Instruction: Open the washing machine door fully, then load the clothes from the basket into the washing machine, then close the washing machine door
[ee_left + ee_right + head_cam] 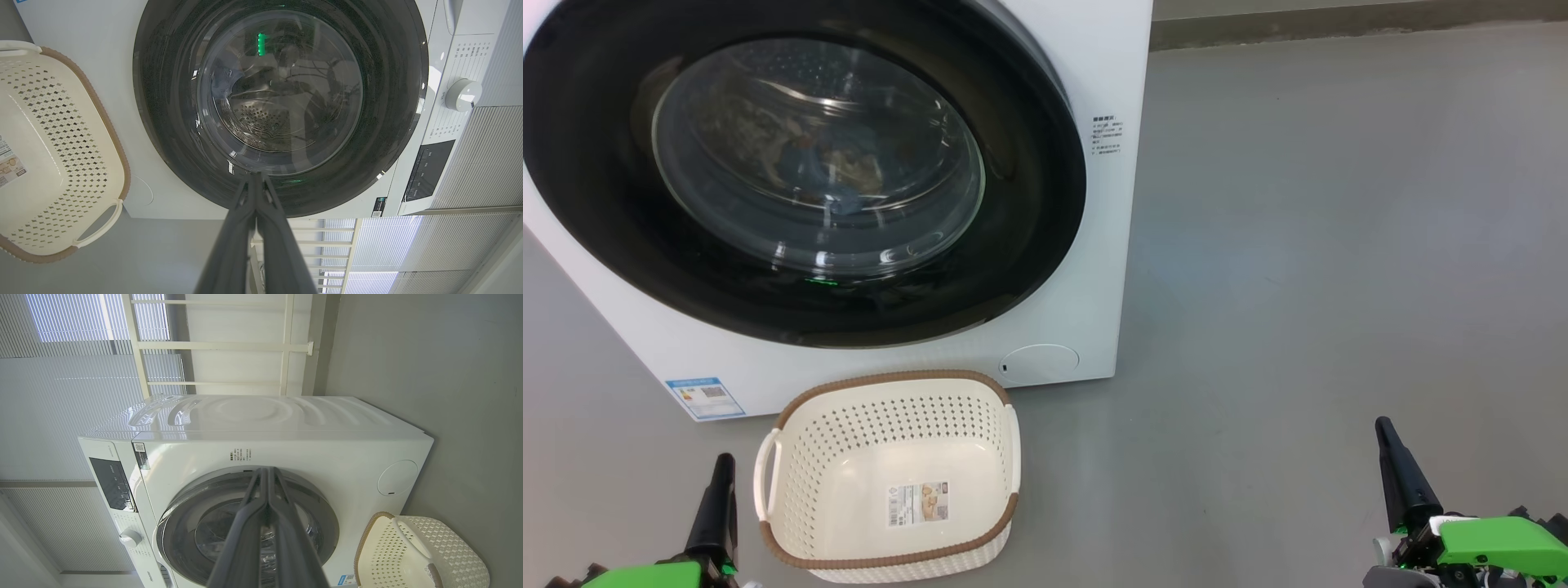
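Washing machine door (817, 159) beyond left hand (723, 467), right hand (1385, 437): low, upright (both closed, empty).

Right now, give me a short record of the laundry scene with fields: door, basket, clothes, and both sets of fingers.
washing machine door: closed against the washing machine
basket: on the floor in front of the machine, no clothes in it
clothes: dimly visible behind the door glass, inside the machine
left fingers: shut, holding nothing, pointing at the door
right fingers: shut, holding nothing
task stage: loading and closing appear done
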Robot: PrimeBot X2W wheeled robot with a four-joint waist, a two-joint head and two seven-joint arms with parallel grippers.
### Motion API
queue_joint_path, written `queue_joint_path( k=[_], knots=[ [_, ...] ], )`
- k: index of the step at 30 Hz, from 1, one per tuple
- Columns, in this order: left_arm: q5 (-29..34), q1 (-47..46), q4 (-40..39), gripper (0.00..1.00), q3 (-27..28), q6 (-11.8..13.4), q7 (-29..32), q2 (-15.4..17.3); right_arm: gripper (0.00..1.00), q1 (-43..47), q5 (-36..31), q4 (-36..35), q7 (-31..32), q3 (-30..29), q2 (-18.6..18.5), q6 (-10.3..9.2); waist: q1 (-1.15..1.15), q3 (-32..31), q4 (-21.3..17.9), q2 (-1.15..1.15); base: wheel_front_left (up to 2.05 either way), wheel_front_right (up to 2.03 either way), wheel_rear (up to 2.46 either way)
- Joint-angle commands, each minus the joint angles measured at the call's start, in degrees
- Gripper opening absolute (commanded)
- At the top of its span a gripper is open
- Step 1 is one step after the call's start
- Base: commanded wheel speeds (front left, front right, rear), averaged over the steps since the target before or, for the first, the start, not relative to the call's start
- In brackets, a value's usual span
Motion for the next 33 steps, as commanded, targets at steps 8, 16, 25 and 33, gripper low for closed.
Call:
queue_joint_path(
  k=[8, 16, 25, 33],
  knots=[
    [-0.14, -2.20, -1.05, 0.00, 1.85, -0.18, 0.22, 1.12, 0.00, -2.26, 0.25, -1.44, 0.43, 1.41, -0.73, -0.06, 0.00, 0.00, 0.00, 0.00, 0.00, 0.00, 0.00],
    [-0.14, -2.20, -1.05, 0.00, 1.85, -0.18, 0.22, 1.12, 0.00, -2.26, 0.25, -1.44, 0.43, 1.41, -0.73, -0.06, 0.00, 0.00, 0.00, 0.00, 0.00, 0.00, 0.00],
    [-0.14, -2.20, -1.05, 0.00, 1.85, -0.18, 0.22, 1.12, 0.00, -2.26, 0.25, -1.44, 0.43, 1.41, -0.73, -0.06, 0.00, 0.00, 0.00, 0.00, 0.00, 0.00, 0.00],
    [-0.14, -2.20, -1.05, 0.00, 1.85, -0.18, 0.22, 1.12, 0.00, -2.26, 0.25, -1.44, 0.43, 1.41, -0.73, -0.06, 0.00, 0.00, 0.00, 0.00, 0.00, 0.00, 0.00]
  ],
)
